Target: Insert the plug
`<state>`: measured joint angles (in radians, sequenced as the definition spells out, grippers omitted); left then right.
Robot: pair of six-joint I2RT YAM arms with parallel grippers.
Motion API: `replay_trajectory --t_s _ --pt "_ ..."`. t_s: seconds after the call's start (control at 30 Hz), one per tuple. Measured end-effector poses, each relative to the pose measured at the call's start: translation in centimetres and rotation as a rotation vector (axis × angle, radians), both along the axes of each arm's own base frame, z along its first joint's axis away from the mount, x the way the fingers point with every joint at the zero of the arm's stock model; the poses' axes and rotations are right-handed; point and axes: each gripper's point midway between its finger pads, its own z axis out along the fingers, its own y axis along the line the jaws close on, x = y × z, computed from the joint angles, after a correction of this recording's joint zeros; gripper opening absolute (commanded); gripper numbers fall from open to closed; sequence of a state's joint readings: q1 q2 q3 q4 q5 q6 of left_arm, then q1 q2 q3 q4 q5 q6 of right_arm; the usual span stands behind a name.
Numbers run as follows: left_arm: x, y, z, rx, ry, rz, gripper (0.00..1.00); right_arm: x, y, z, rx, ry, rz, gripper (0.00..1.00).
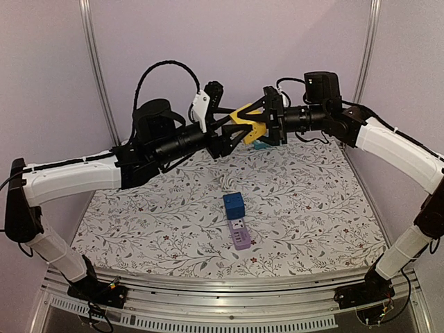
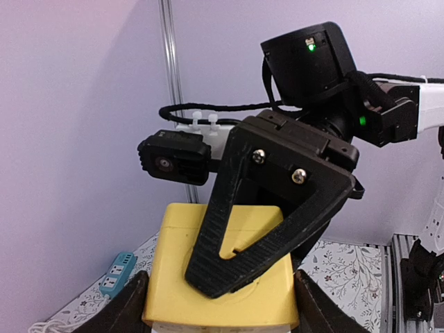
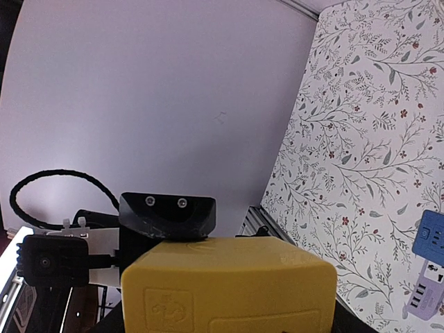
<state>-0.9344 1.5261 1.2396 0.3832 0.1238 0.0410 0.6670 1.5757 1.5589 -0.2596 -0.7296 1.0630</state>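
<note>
Yellow plug (image 1: 251, 128) up in mid-air between 2 arms, well above table (image 1: 326, 208). Right gripper (image 1: 258, 125) clamped on it, 1 finger flat across top face. Left gripper (image 2: 220, 309) fingers flank its sides; firm squeeze or bare contact, cannot tell. Hard smooth plastic block, looks light, rigid, probably slippery. Best hold: flat opposite faces. Purple socket strip (image 1: 240, 234) on table below.

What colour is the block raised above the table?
The block is yellow; the right wrist view shows it best.
</note>
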Motion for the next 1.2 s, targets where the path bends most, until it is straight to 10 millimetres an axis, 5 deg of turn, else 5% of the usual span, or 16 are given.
replay_trajectory --t_s 0.17,0.27,0.37,0.63,1.2 --pt "-0.1 -0.4 0.6 -0.008 -0.008 -0.019 0.25 -0.1 -0.4 0.5 0.005 -0.008 -0.015 0.13" --pt "-0.2 -0.6 0.8 -0.003 -0.016 -0.028 0.22 -0.1 -0.5 0.7 0.006 -0.008 -0.017 0.42" --pt "-0.5 -0.7 0.8 0.009 -0.027 -0.046 0.01 -0.3 -0.6 0.7 0.003 -0.002 -0.013 0.63" --pt "-3.4 -1.5 -0.7 0.087 -0.05 -0.194 0.0 -1.2 -0.9 0.0 -0.015 0.017 0.044 0.96" --pt "-5.9 0.4 -0.3 0.106 -0.068 -0.262 0.0 -3.8 -3.0 -0.3 -0.061 0.004 0.127 0.97"
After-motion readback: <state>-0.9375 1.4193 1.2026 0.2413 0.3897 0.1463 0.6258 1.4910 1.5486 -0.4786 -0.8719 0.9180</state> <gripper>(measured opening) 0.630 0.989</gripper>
